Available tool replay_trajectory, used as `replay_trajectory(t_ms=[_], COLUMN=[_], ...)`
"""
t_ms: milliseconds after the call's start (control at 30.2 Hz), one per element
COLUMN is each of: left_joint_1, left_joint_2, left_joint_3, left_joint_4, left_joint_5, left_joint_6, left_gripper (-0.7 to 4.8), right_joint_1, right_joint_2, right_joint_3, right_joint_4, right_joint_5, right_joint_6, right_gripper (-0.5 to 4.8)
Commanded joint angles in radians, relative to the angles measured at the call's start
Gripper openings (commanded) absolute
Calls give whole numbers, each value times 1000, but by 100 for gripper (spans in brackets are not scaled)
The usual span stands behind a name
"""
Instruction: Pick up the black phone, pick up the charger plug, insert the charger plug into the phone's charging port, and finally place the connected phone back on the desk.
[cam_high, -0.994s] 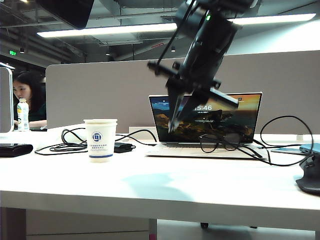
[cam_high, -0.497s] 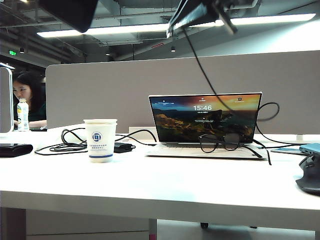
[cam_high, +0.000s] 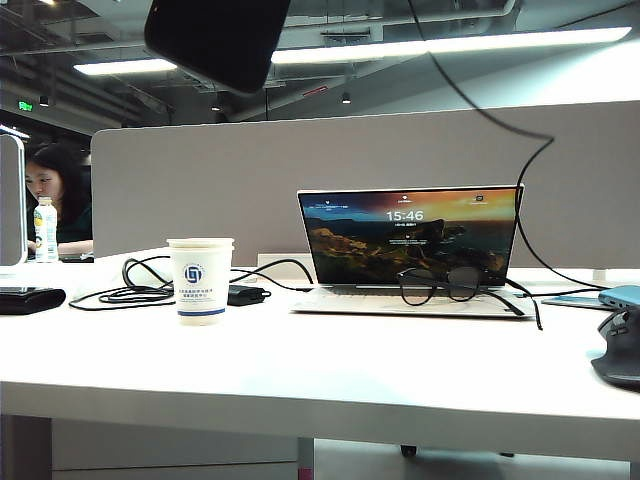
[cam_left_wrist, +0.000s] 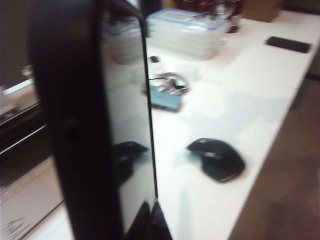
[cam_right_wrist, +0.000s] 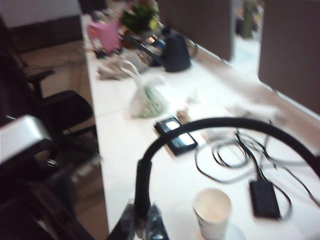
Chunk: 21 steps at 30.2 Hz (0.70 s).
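Observation:
The black phone hangs high over the desk at the exterior view's top left. Its glossy screen is a narrow strip in the left wrist view, held edge-on, and my left gripper is shut on it; one fingertip presses the glass and the other shows just past the phone's edge. My right gripper is shut on the charger plug, whose metal tip is hidden between the fingers. Its black cable arcs down from the exterior view's top edge to the desk. Neither gripper shows in the exterior view.
On the desk stand a paper cup, an open laptop with glasses on it, a power brick with coiled cables, a black case far left and a mouse far right. A grey partition stands behind.
My right arm has risen out of the exterior view's top, drawing the cable up with it. The phone has moved right and further into view at the top left.

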Motion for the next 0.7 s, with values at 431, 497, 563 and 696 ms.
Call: replay_trajectory(t_ms=[431, 497, 563, 696], left_joint_1=[0, 0, 0, 0], left_joint_2=[6, 6, 6, 6], left_joint_3=[5, 5, 5, 5], left_joint_4=[212, 212, 212, 212], left_joint_5=[315, 351, 367, 378], left_joint_6=[-142, -142, -138, -131], left_gripper=[-6, -6, -6, -6], right_joint_1=[2, 2, 3, 17], right_joint_2=[-31, -31, -30, -29], right_joint_3=[4, 4, 4, 4], right_joint_4=[236, 234, 232, 232], right_joint_5=[-423, -460, -493, -502], right_joint_6=[55, 66, 72, 117], right_gripper=[-6, -6, -6, -6])
